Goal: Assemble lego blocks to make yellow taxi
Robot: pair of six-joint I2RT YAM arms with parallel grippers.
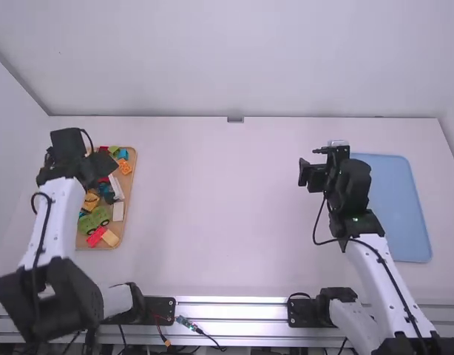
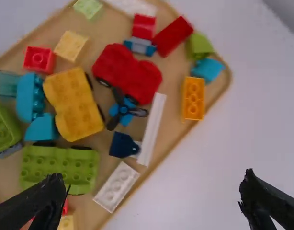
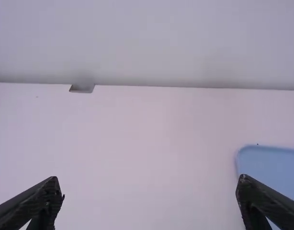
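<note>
Holding left pincer (image 2: 153,192) wide open, empty, over tan tray (image 2: 172,120); right pincer (image 3: 148,192) likewise, right of tray. Probably choosing base; next, likely needing alignment over yellow wheeled chassis (image 2: 73,103).

High view: the left arm (image 1: 53,222) partly hides the wooden tray (image 1: 129,190) at nine o'clock. Right wrist view: the frame edge cuts off the blue tray (image 3: 269,167) at four o'clock.
</note>
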